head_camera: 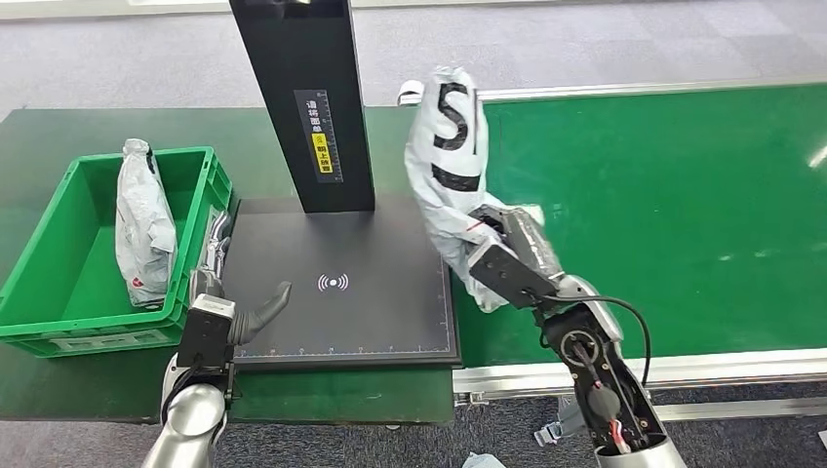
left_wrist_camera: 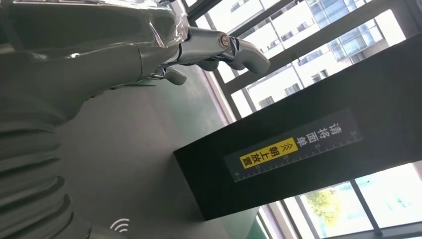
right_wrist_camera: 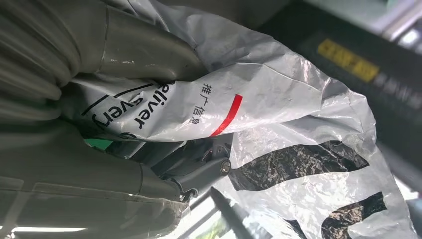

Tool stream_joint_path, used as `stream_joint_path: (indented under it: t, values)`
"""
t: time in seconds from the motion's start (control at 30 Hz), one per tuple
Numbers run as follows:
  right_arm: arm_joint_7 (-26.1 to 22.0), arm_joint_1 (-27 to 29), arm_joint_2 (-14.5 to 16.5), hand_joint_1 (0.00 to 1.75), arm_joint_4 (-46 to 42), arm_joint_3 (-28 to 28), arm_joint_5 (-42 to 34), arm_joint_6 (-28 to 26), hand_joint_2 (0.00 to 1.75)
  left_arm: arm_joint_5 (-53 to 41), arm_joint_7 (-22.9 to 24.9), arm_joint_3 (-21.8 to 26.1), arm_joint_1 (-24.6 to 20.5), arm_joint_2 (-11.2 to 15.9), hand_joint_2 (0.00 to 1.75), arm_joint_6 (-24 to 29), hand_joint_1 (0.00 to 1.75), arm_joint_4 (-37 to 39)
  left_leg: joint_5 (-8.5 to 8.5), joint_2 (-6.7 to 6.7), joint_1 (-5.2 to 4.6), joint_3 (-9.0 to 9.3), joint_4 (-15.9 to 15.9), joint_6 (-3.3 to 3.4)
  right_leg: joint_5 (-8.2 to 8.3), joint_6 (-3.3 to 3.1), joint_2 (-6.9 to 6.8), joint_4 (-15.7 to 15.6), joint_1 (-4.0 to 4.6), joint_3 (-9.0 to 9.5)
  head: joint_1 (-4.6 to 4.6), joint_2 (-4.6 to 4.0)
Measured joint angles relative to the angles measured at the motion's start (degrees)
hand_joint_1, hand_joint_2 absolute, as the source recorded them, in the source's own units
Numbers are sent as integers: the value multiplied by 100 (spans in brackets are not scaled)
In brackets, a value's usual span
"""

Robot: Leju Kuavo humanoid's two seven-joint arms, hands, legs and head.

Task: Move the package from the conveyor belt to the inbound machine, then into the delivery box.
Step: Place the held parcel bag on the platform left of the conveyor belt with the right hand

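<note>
A: What's nearest?

B: The left hand (head_camera: 255, 314), low by the front left corner of the black scanner plate (head_camera: 390, 322). Its fingers are spread and it holds nothing; the thumb reaches over the plate's edge.

A: And the right hand?

B: The right hand (head_camera: 502, 255) is clamped on the white plastic package (head_camera: 451, 166), gripping its lower part. In the right wrist view the fingers (right_wrist_camera: 199, 167) press into the crinkled plastic (right_wrist_camera: 278, 114).

A: Where is the package?

B: Lifted, upright, over the plate's right edge, where it meets the green belt (head_camera: 683, 214). Black print shows on its upper part.

A: Further back?

B: The black post (head_camera: 307, 97) with a yellow label stands at the plate's rear. Left of the plate sits the green crate (head_camera: 59, 322), another white bag (head_camera: 144, 229) leaning inside.
</note>
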Motion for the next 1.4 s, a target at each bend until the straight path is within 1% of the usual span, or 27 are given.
stream_joint_path:
  t: [0.17,0.4,0.53,0.7,0.73,0.83,0.87,1.0,1.13,1.3,1.4]
  values:
    - [103,-367,363,175,778,623,-160,187,175,81,61,19,-229,-3,175,30,0,232,3,-1,4,0,0,-4,0,0,0,4,4,-1,1,-1]
    - [173,-653,869,175,1665,1356,-281,389,175,110,202,20,-545,-32,175,189,0,555,3,-2,3,-4,0,-4,-1,-1,0,4,3,-4,2,-2]
    - [142,-795,1079,175,1964,1630,-394,455,175,106,279,26,-645,-46,175,274,0,667,3,-1,3,-3,0,-4,-1,-1,0,4,3,-5,2,0]
    - [137,-860,1293,175,2111,1891,-559,570,175,102,291,64,-677,-79,175,351,0,777,3,-1,3,-3,0,-4,-1,-1,0,4,4,-6,2,-1]
    - [137,-866,1327,147,2122,1933,-597,590,175,93,295,72,-677,-90,175,371,0,788,3,0,3,-3,0,-4,-1,-1,0,4,4,-6,2,0]
    - [165,-892,1427,16,2152,2080,-729,660,175,66,321,86,-678,-110,175,426,0,806,3,0,4,-3,0,-4,-1,-1,0,4,4,-6,2,1]
    - [186,-907,1456,0,2166,2131,-765,679,175,64,330,91,-678,-115,175,437,0,812,3,0,3,-3,0,-4,-1,-1,0,4,4,-6,3,1]
    - [183,-950,1549,0,2245,2251,-1038,667,175,14,345,113,-682,-137,175,548,0,858,3,-1,3,-3,0,-4,-1,-1,0,3,3,-6,2,0]
    - [-195,-944,1547,0,2250,2170,-1639,679,175,-146,376,138,-693,-141,175,739,0,918,3,-1,3,-2,1,-4,-1,-1,0,3,3,-6,3,-1]
    - [-657,-825,1383,0,1797,1740,-2355,610,175,-397,381,196,-689,-127,175,1017,0,996,3,-3,3,-2,1,-4,-1,-1,-1,3,3,-6,2,0]
    - [-750,-726,1174,0,1325,1343,-2560,510,175,-524,368,316,-663,-80,175,1175,0,1002,3,-4,3,-2,1,-4,-1,-1,-1,3,3,-6,2,0]
